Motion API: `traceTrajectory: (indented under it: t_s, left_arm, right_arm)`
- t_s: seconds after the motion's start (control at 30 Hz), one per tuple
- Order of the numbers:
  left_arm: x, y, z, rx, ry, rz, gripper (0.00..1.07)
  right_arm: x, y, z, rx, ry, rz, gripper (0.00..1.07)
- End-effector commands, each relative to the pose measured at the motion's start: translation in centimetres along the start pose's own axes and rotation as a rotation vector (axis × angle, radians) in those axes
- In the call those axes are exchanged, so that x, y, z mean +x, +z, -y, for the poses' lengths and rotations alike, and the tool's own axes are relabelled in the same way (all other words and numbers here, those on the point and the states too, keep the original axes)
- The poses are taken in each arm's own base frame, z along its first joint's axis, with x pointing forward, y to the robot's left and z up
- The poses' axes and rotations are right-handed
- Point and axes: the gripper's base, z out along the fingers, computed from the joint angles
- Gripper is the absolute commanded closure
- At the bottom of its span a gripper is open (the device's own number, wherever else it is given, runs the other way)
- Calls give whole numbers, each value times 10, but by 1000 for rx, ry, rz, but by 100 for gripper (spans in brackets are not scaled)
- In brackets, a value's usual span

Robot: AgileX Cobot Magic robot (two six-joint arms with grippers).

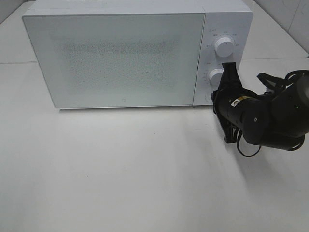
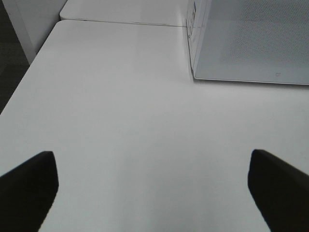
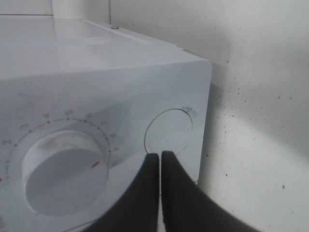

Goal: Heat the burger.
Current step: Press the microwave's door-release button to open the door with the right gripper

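The microwave [image 1: 145, 6] stands at the back of the table [image 1: 120, 174], its door [image 1: 116, 58] facing forward across the left and middle of its front and the control panel [image 1: 237, 29] at its right end. On that panel the upper knob [image 1: 224, 46] sits above the lower knob [image 1: 216, 75], and a round button [image 3: 169, 129] lies below the lower knob, toward the panel's edge. The right gripper [image 3: 160, 155] reaches in from the right, in front of the panel, with its tips just at the button's rim. The left gripper [image 2: 150, 159] hangs over the table, forward and to the left of the microwave's left front corner.

White microwave [image 1: 116, 58] on white table [image 1: 120, 179]
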Motion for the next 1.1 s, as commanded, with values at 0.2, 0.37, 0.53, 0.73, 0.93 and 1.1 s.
traceTrajectory:
  t_s: [0.2,0.37,0.53,0.73,0.93,1.1]
  left_arm:
    - [1,-1,0,0,-3,19,6]
    - [1,-1,0,0,-3,19,6]
    - [1,-1,0,0,-3,19,6]
    - [1,-1,0,0,-3,19,6]
    - [1,-1,0,0,-3,19,6]
    - [1,-1,0,0,-3,19,6]
  right_arm:
    - [-3,17,-2,-12,11,19,107]
    - [-5,22,-6,-34,14,25,107]
    - [-3,26,-3,-27,27,25,107]
    - [-4,27,-2,-46,32,36,107]
    - [-5,28,-9,-104,62,50,107]
    - [-5,30,-19,-178,90,58,107]
